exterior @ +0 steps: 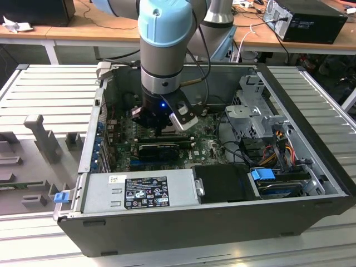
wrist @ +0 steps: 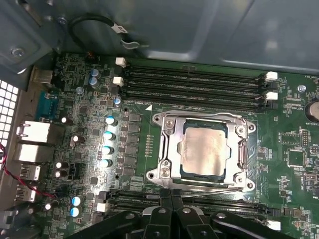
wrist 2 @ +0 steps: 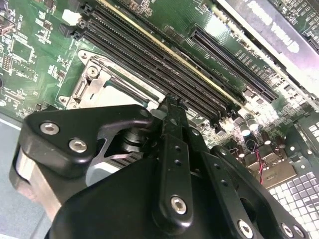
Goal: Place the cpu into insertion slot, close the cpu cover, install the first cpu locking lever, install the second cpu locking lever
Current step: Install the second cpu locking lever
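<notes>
Open-topped dark metal computer case (exterior: 311, 167) leaves entry from above only; the tool (exterior: 162, 132) hangs low inside over the green motherboard (wrist: 89, 89). Silver-grey metal square cpu cover (wrist: 169, 149) lies flat with open air above, hemmed by long black memory slots (wrist: 194, 82) on two sides. Grey power supply box (exterior: 139, 192), silver drive cage (exterior: 253, 114) and black ribbed card (exterior: 164, 149) crowd the case floor.

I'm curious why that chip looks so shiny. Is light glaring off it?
In the first wrist view, the cpu and the cpu cover reflect bright light; in the second wrist view, the gripper sits close and softly blurred; in the exterior view, a blue light glows under the wrist.
</notes>
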`<state>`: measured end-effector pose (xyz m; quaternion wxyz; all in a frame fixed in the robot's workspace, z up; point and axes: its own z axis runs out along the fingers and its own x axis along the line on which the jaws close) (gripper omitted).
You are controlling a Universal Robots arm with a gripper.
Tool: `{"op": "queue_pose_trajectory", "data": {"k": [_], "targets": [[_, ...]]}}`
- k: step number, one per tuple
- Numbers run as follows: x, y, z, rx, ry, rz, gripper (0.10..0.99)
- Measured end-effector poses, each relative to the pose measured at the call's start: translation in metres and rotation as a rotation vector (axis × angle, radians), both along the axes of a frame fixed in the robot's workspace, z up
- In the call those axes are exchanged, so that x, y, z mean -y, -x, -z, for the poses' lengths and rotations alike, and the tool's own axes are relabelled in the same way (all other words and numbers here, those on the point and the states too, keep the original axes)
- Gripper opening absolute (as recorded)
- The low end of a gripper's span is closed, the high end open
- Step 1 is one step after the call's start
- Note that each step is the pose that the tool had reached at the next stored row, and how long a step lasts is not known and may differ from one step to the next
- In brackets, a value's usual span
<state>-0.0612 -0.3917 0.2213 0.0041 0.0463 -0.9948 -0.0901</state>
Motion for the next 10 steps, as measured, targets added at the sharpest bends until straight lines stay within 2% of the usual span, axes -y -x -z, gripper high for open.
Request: {"op": "queue_pose_trajectory", "data": {"k": [10], "targets": [[0.0000,0.0016,0.0012,0.0000,0.000,0.000,0.106]]}}
